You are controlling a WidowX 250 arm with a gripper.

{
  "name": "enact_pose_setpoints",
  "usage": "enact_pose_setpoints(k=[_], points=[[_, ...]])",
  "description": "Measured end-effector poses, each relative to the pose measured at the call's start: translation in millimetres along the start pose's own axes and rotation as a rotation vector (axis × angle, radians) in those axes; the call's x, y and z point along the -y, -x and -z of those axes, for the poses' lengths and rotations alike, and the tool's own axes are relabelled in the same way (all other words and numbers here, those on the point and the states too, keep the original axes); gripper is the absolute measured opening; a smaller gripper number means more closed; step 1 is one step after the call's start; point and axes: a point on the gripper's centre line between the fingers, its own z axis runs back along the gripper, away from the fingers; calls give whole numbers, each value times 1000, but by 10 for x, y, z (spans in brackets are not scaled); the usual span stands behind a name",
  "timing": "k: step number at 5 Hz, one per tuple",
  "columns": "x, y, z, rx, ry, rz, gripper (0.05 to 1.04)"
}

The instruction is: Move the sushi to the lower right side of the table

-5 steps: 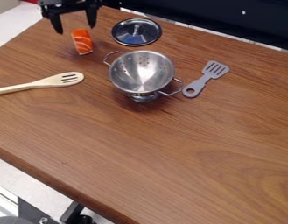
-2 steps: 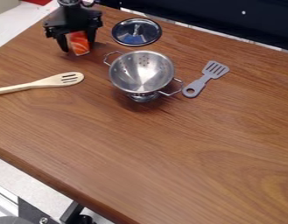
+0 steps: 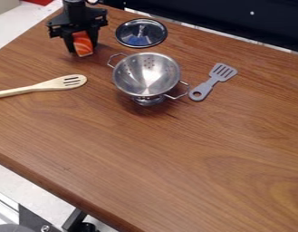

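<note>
The black gripper (image 3: 83,46) is at the upper left of the table (image 3: 169,167), low over the wood, with its two fingers closed in on either side of the sushi. Between them is the orange and white striped sushi (image 3: 83,44), its upper end partly hidden by the gripper's body. The gripper looks shut on it.
A steel colander (image 3: 146,77) stands right of and below the sushi. Behind it lies a round lid (image 3: 141,33). A grey slotted spatula (image 3: 213,81) lies right of the colander, and a wooden slotted spoon (image 3: 45,86) lies at the left edge.
The gripper has come down from the top edge around the sushi. Its fingers, wide apart at first, have drawn in on the sushi's sides.
</note>
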Motion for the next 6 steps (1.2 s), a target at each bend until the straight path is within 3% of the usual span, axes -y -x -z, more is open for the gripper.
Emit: enact_pose_setpoints(k=[1, 2, 3, 4, 6], points=[[36, -56, -81, 15, -25, -17, 558], [115, -37, -230, -57, -19, -34, 558], [177, 63, -509, -140, 3, -14, 558], [215, 217, -845, -170, 51, 44, 558], [221, 909, -1193, -192, 97, 229, 558]])
